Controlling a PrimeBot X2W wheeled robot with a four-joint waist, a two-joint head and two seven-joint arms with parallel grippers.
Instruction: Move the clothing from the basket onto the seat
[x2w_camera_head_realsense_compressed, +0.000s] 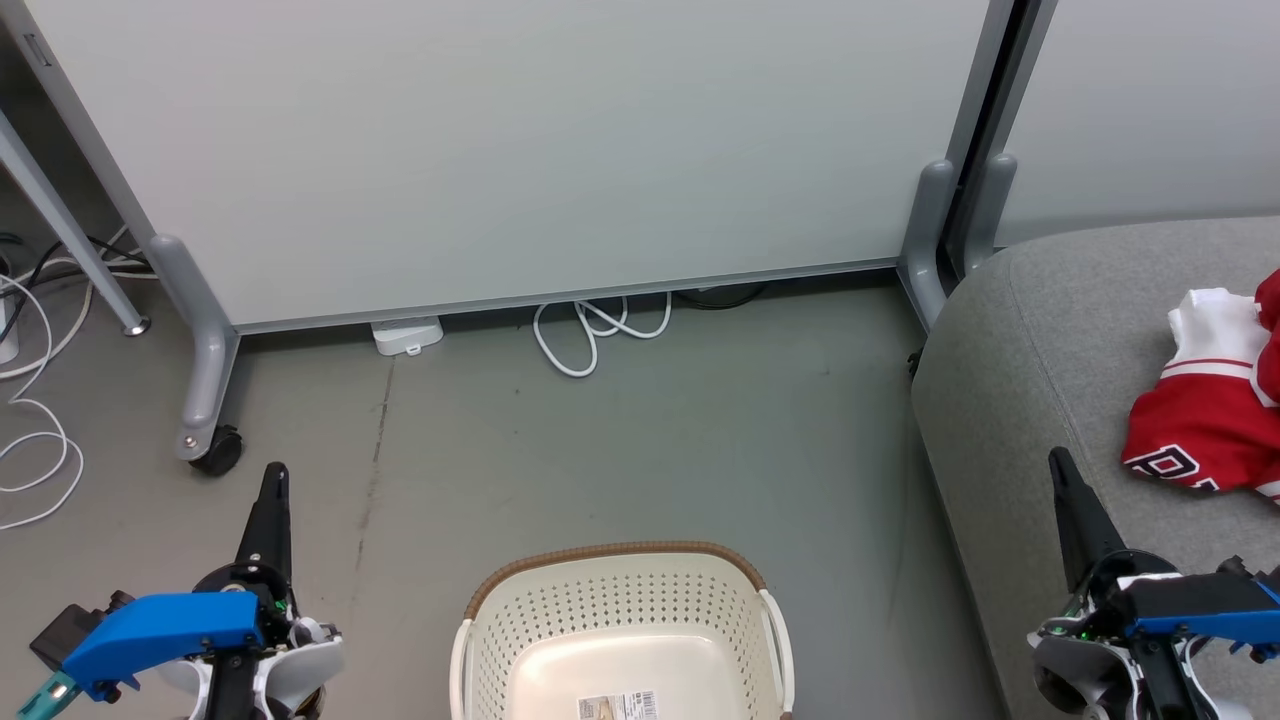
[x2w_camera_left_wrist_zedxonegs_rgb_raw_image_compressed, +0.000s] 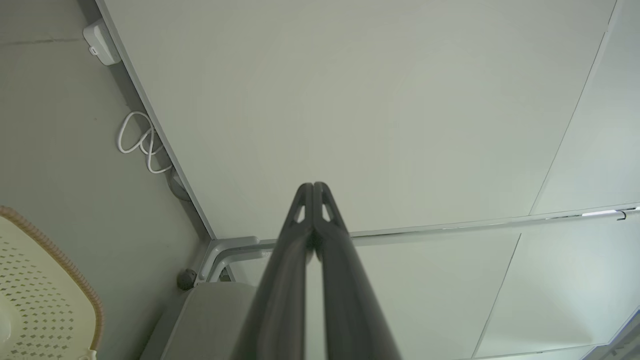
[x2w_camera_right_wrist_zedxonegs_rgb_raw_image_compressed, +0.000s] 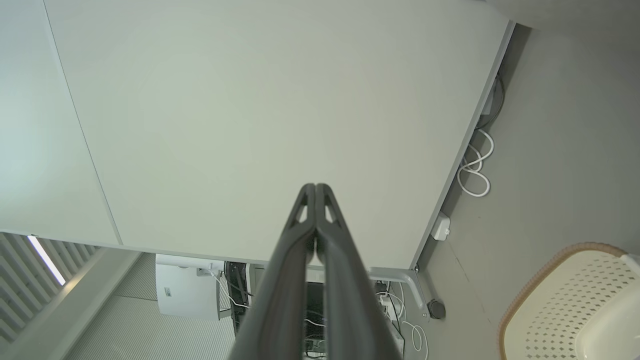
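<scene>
The red clothing (x2w_camera_head_realsense_compressed: 1205, 415), with white trim and dark lettering, lies crumpled on the grey seat (x2w_camera_head_realsense_compressed: 1040, 380) at the right edge of the head view. The cream perforated basket (x2w_camera_head_realsense_compressed: 620, 600) with a brown rim stands on the floor at bottom centre, holding only a label on its bottom. It also shows as basket (x2w_camera_left_wrist_zedxonegs_rgb_raw_image_compressed: 45, 295) in the left wrist view and basket (x2w_camera_right_wrist_zedxonegs_rgb_raw_image_compressed: 565, 300) in the right wrist view. My left gripper (x2w_camera_head_realsense_compressed: 274, 478) is shut at lower left, left of the basket. My right gripper (x2w_camera_head_realsense_compressed: 1058, 462) is shut over the seat's front part. Both pairs of fingers are pressed together with nothing between them, as left gripper (x2w_camera_left_wrist_zedxonegs_rgb_raw_image_compressed: 313, 186) and right gripper (x2w_camera_right_wrist_zedxonegs_rgb_raw_image_compressed: 316, 187) show.
A pale partition panel (x2w_camera_head_realsense_compressed: 500, 150) on grey castor legs (x2w_camera_head_realsense_compressed: 205, 400) spans the back. White cables (x2w_camera_head_realsense_compressed: 595, 335) and a white power box (x2w_camera_head_realsense_compressed: 407, 335) lie at its foot, more cables (x2w_camera_head_realsense_compressed: 30, 420) at far left. Bare grey floor (x2w_camera_head_realsense_compressed: 640, 440) lies between partition and basket.
</scene>
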